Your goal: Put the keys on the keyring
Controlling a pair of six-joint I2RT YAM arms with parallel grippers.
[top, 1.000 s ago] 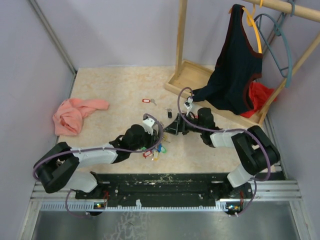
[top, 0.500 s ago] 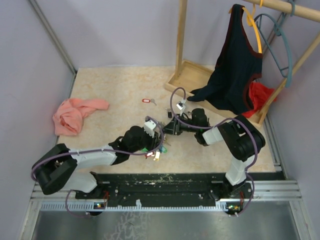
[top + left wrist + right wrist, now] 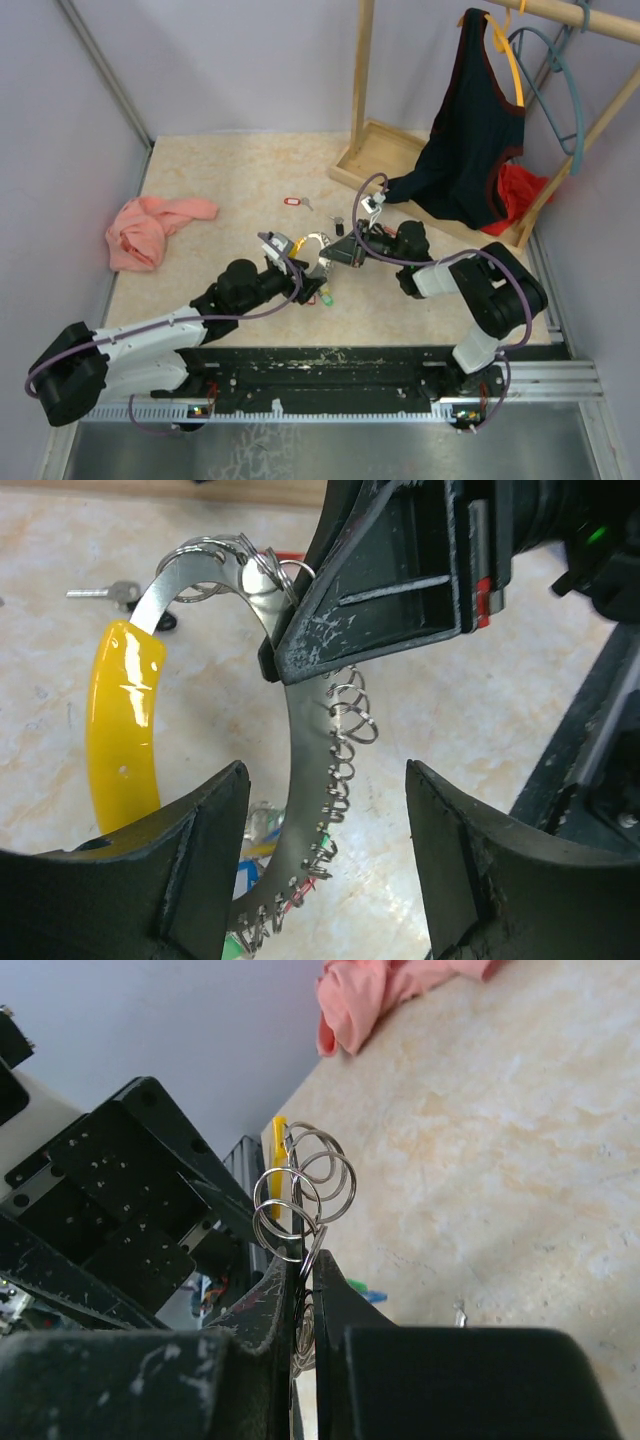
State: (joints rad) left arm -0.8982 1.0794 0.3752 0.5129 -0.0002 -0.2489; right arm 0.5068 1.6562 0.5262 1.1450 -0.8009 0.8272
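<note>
Between the parted fingers (image 3: pixel 215 850) of the left tool (image 3: pixel 325 780) runs the flat silvery band of the keyring (image 3: pixel 300 770), strung with small wire loops (image 3: pixel 345 715). That tool stands open around it, gripping nothing. This left wrist view shows the yellow sleeve (image 3: pixel 120 720) on the ring's other arc. It also shows a silver key (image 3: pixel 100 592) lying on the worktop (image 3: pixel 480 730) beyond the ring. Just ahead of the left tool, the right tool (image 3: pixel 283 663) is clamped shut on the band. Its own wrist view shows the jaws meeting on the thin metal edge-on, with three loops standing above the tips and a pink cloth (image 3: pixel 400 990) far off. The overhead view shows the tagged keys (image 3: pixel 325 295) bunched on the near side of both tools. A red-tagged key (image 3: pixel 292 201) lies well apart, beyond them.
</note>
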